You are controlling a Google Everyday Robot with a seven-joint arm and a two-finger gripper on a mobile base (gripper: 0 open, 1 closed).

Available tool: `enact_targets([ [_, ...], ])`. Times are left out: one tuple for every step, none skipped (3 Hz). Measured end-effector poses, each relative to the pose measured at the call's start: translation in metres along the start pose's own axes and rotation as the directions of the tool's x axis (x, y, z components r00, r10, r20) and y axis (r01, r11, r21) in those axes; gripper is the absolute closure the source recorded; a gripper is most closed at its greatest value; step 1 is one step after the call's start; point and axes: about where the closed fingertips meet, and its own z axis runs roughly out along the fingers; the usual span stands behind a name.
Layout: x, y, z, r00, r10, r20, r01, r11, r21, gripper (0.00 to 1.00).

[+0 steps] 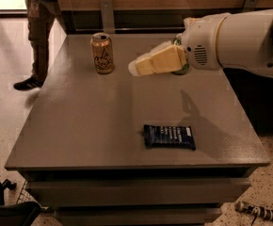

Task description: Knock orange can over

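The orange can (102, 53) stands upright at the back left of the grey table (80, 126). It is orange-tan with dark cursive lettering and a silver top. My gripper (135, 68) comes in from the right on a white arm (240, 36). Its cream fingers (153, 62) point left, their tips a short way right of the can and not touching it. The green can (180, 70) is almost wholly hidden behind the gripper; only slivers of its top and base show.
A dark blue snack packet (169, 136) lies flat near the table's front right. A person's legs (38, 36) stand on the floor left of the table. A wood-panelled wall runs along the back edge.
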Motion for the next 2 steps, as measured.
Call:
enact_targets([
  [0.000, 0.000, 0.000, 1.000, 0.000, 0.000, 0.000, 1.0000, 0.000, 0.00],
  [-0.001, -0.007, 0.023, 1.000, -0.004, -0.007, 0.004, 0.9998, 0.022, 0.00],
])
